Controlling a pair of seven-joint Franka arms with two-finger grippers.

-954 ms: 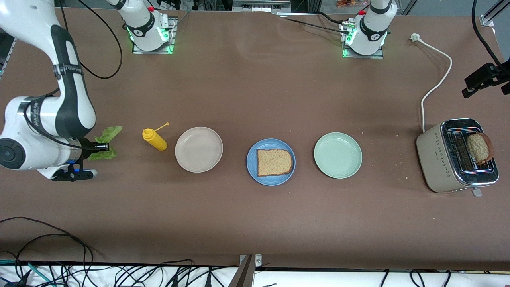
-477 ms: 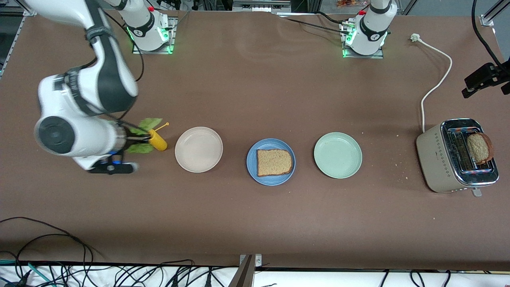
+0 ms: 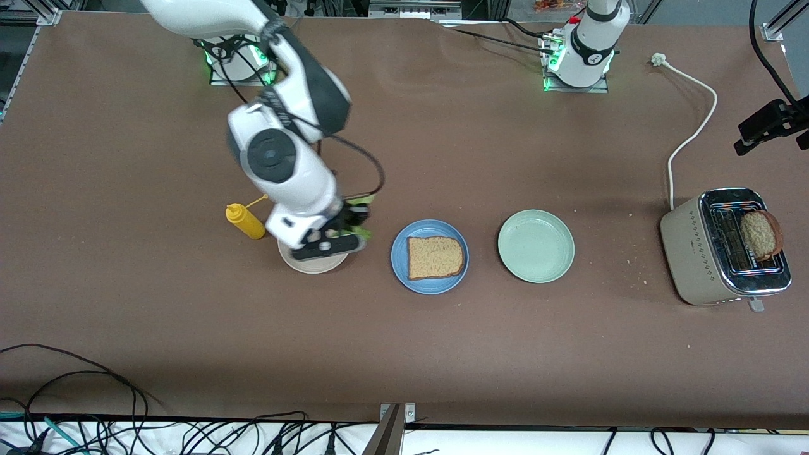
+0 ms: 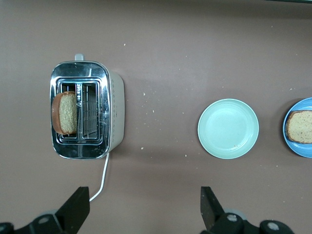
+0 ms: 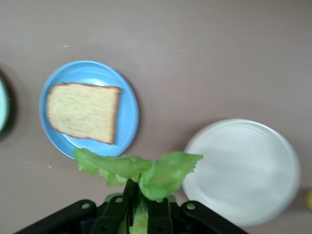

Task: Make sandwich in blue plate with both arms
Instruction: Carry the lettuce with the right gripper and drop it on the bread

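The blue plate (image 3: 400,256) lies mid-table with one brown bread slice (image 3: 435,257) flat on it; the right wrist view shows the same plate (image 5: 127,117) and slice (image 5: 84,118). A second slice (image 3: 760,235) stands in the toaster (image 3: 701,253). My right gripper (image 3: 347,221) hangs over the beige plate's edge beside the blue plate. It is shut on a crinkled green lettuce leaf (image 5: 141,170), which sticks out past the fingertips. My left gripper (image 4: 144,214) is open and holds nothing. It is high over the table behind the toaster (image 4: 114,117) in the front view.
The beige plate (image 3: 313,262) is partly hidden under the right hand. A yellow squeeze bottle (image 3: 246,221) stands beside it, toward the right arm's end. The pale green plate (image 3: 536,246) lies between blue plate and toaster. A white cord (image 3: 692,133) runs from the toaster.
The right arm has swung the lettuce from the right arm's end of the table, past the yellow bottle, to over the beige plate's edge. Plates, bread and toaster have not moved.
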